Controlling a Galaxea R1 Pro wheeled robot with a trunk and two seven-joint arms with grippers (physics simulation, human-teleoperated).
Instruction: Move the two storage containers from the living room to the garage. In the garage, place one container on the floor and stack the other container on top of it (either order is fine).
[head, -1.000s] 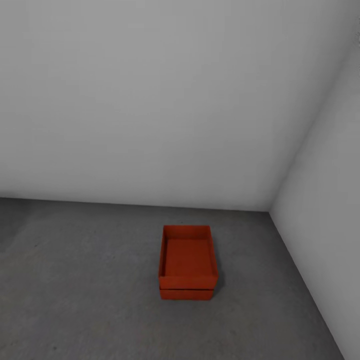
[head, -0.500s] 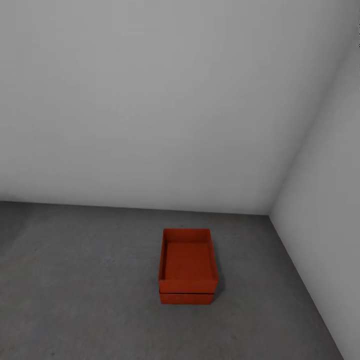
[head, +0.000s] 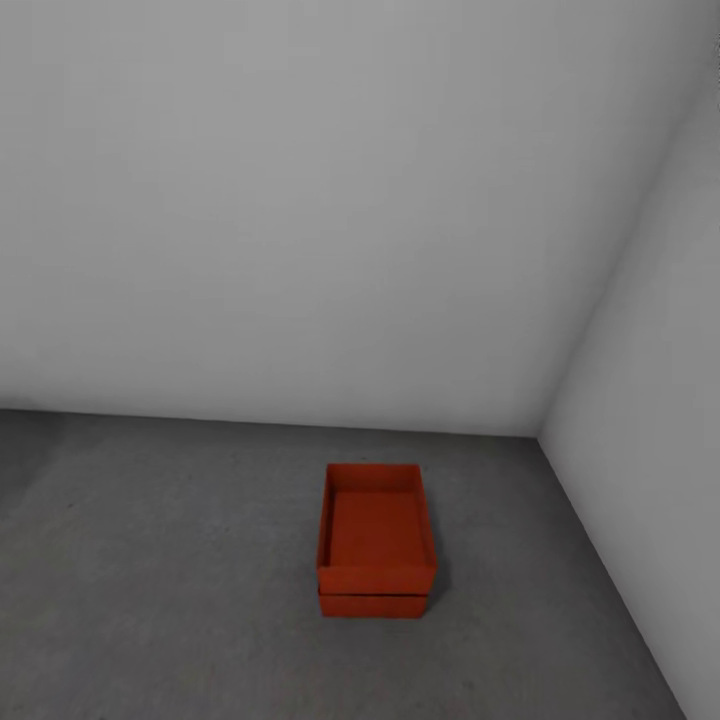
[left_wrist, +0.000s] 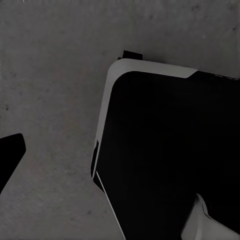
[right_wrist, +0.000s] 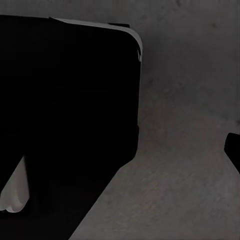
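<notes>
Plenty of open concrete floor (head: 170, 560) left of and in front of the stacked containers (head: 376, 540), so a hand could come in from there or straight down. The back wall (head: 300, 250) and right wall (head: 650, 420) close off the corner, though neither touches the stack.

Two plain pale grey walls (head: 300, 200) meet in a corner at the right.

no readable text, no labels, no brands, no numbers, no signs, plain orange-red containers (head: 375, 540) at lower centre, bare grey walls (head: 300, 200) across the upper frame
</notes>
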